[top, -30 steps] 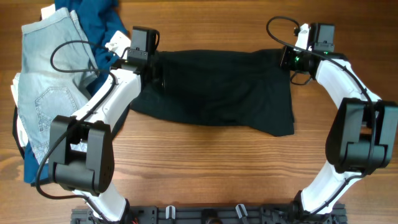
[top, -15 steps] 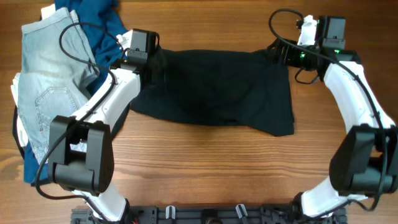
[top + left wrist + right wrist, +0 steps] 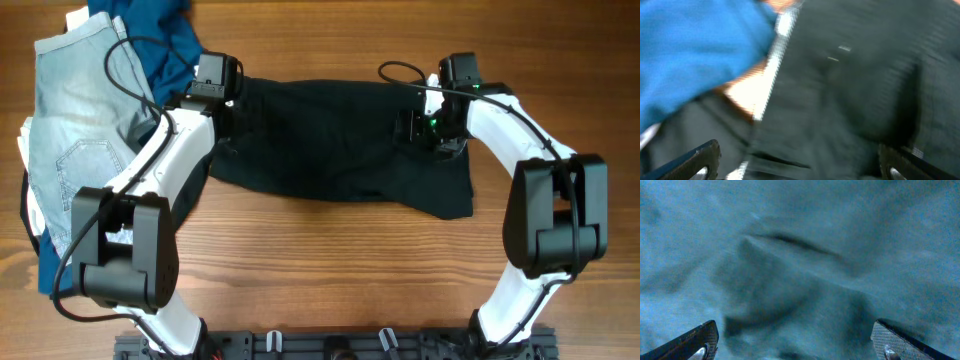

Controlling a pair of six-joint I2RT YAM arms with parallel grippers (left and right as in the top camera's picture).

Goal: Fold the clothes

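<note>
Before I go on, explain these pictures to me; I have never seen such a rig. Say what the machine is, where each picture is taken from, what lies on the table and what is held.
This is a robot: two arms fixed at the table's near edge, each ending in a two-finger gripper. The wide picture comes from a camera above the table. The other two come from cameras on the wrists, looking past each gripper's fingers; both are blurred. A black cloth lies spread in the middle. At the left, jeans and a blue top lie heaped. The left gripper is over the cloth's left end, beside the blue top; the right gripper is over its right part. In both wrist views the fingers stand wide apart: both grippers are open and hold nothing.
</note>
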